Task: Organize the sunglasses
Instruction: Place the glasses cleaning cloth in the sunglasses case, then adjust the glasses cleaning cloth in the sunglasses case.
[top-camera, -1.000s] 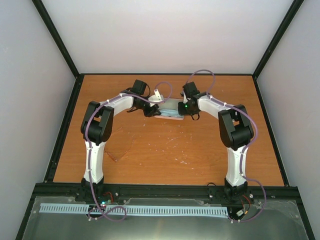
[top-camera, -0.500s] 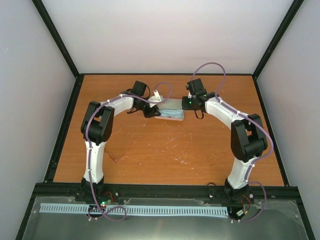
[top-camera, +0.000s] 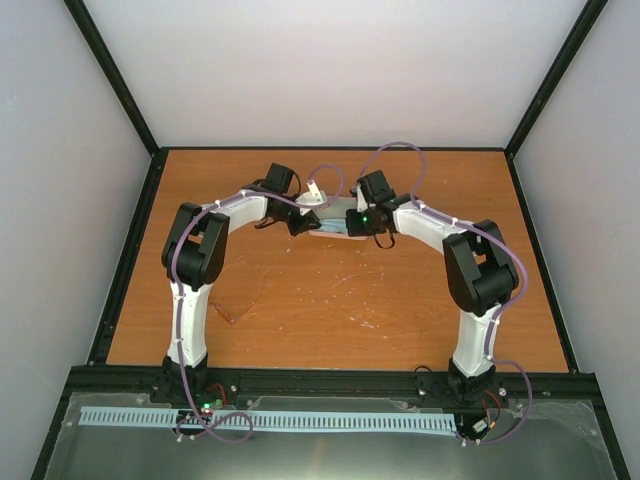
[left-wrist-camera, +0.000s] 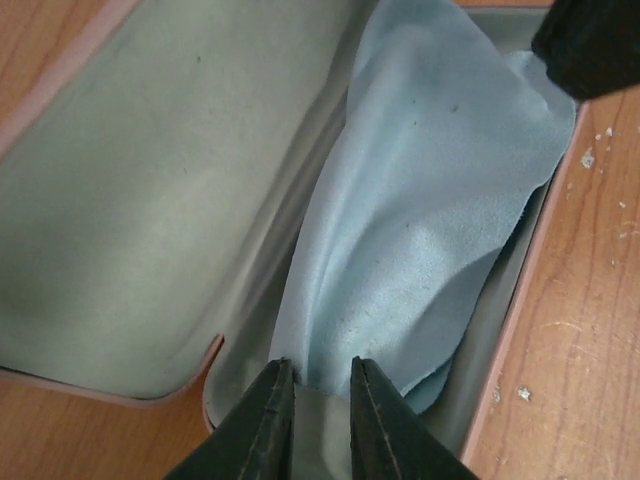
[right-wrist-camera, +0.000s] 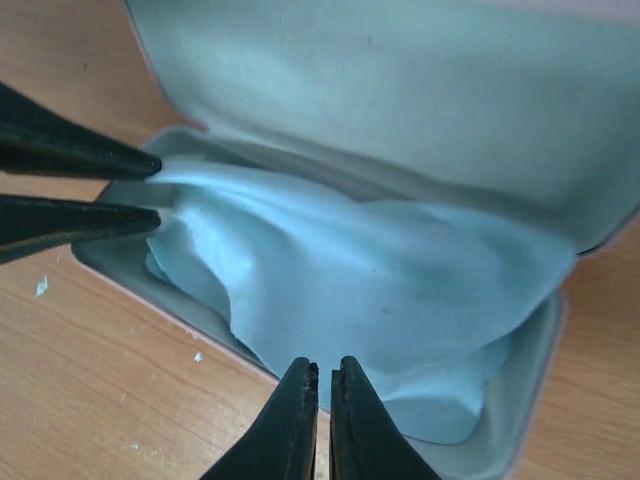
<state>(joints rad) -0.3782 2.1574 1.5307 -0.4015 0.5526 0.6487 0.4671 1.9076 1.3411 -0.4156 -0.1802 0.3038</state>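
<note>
The pale pink case (top-camera: 333, 228) lies open at the back middle of the table, with the light blue cloth (left-wrist-camera: 420, 200) crumpled inside it. My left gripper (left-wrist-camera: 320, 368) is slightly open, its tips at the cloth's near edge inside the case. My right gripper (right-wrist-camera: 323, 365) is shut and empty, just above the case's near rim and the cloth (right-wrist-camera: 380, 270). The left fingers (right-wrist-camera: 80, 155) show at the left of the right wrist view. The sunglasses (top-camera: 240, 298), faint amber on the wood, lie apart near the left arm.
The case's grey-lined lid (right-wrist-camera: 400, 90) stands open behind the cloth. Black frame rails (top-camera: 330, 378) border the wooden table (top-camera: 400, 300), and white walls stand at the back and sides. Small white specks lie scattered on the wood.
My right arm swung out to the right and back, then came left again over the case. My left arm, the case and the sunglasses stayed put.
</note>
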